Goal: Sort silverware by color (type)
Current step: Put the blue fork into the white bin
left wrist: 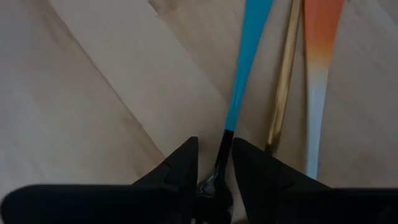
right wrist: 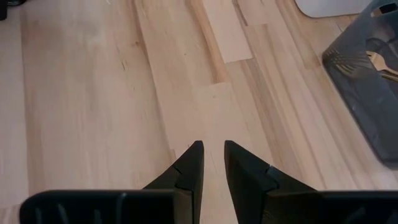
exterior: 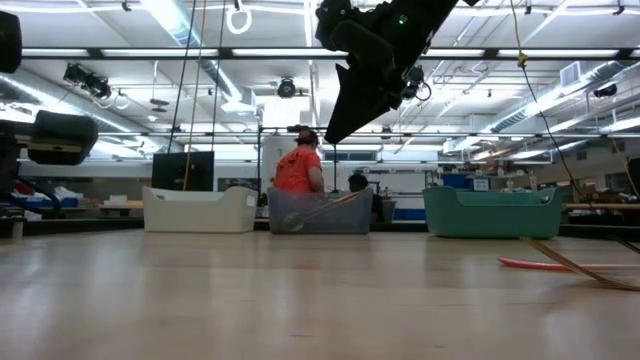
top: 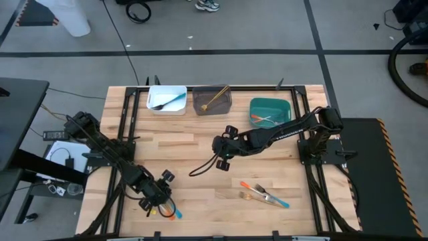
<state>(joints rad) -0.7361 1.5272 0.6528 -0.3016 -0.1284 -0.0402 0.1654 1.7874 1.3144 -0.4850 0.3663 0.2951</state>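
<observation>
The left gripper [left wrist: 214, 163] is down at the near edge of the light wooden desk [top: 200, 144] — its fingers are closing around the dark metal end of a slim blue-handled fork [left wrist: 245, 59]. A gold fork [left wrist: 283, 81] and an orange fork [left wrist: 320, 56] lie just beside it. The right gripper [right wrist: 213, 160] hangs above the middle of the desk — fingers a little apart, holding nothing.

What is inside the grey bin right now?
The grey bin holds a golden-tan fork lying diagonally, its end resting on the rim. The bin's dark walls hide whether anything else lies on its floor.
</observation>
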